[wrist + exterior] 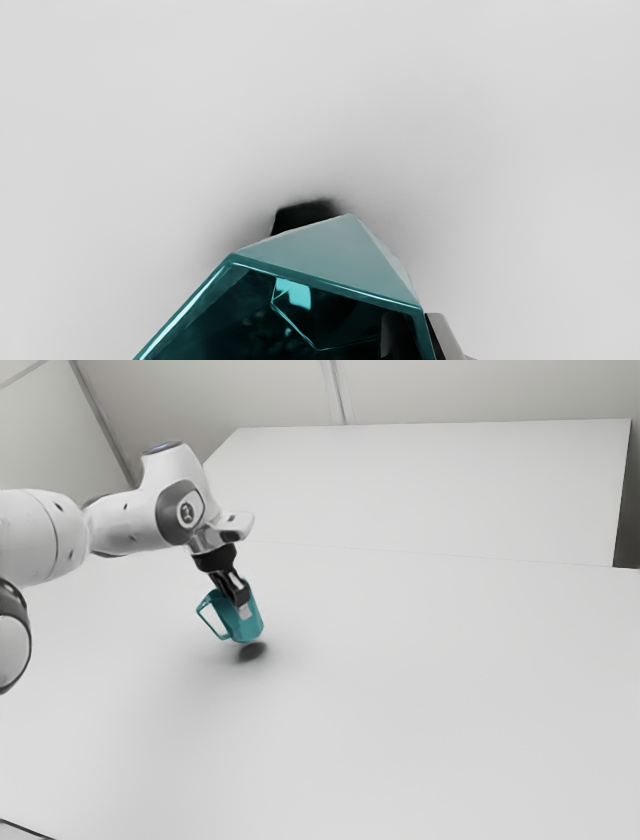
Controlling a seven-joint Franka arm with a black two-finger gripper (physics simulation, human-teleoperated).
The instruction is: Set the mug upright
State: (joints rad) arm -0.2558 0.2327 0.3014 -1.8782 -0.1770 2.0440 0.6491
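So the mug (240, 624) is hanging just over the table (400, 730), close to upright but not quite: it leans with its mouth toward the exterior view's left and its base kicked out to the right. The handle (210, 625) sticks out on the exterior view's left, and there's a dark shadow (252, 651) right below, with a bit of daylight between, so I'd say the base isn't down.

The gripper (243, 606) is clamped on the mug's wall near the rim (327, 283). Wrist view has one finger (446, 336) outside and what looks like the other finger (392, 336) inside the cup. Arm (125, 523) reaches in above it all.

My worry list, fwiw:

- Letting go at this angle. It'd drop onto one edge of the base and could easily roll onto its side, with the handle's weight maybe pulling it round.
- Lowering without taking the lean out. A base edge lands early, the table shoves back, and the mug pivots or slips, since it's only pinched by one thin wall.
- Pulling away crooked once it's standing. That inside finger could hook the wall and tip the thing right back over.
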